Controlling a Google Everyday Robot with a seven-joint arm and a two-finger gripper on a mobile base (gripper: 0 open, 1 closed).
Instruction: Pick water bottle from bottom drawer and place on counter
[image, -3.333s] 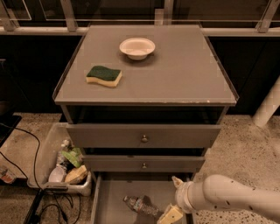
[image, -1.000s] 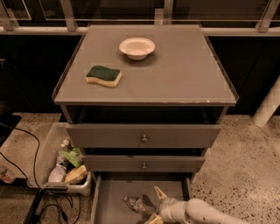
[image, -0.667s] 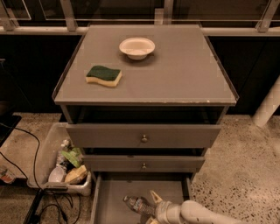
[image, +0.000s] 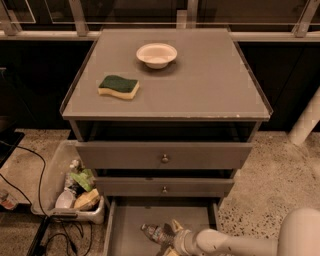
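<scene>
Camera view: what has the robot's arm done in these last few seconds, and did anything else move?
The gripper slid left across the bottom drawer and, open, now reaches the water bottle, which it has not clamped yet. The water bottle, sponge and bowl on the counter stayed put.

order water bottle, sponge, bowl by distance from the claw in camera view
From the claw in the grey bottom drawer:
1. small clear plastic water bottle, beside it
2. green sponge, left on the counter
3. white round bowl, farther back

Lab-like test room (speckled floor (image: 280, 170), railing (image: 45, 35), cables (image: 30, 186)); claw (image: 172, 239) low in bottom drawer (image: 134, 220).
</scene>
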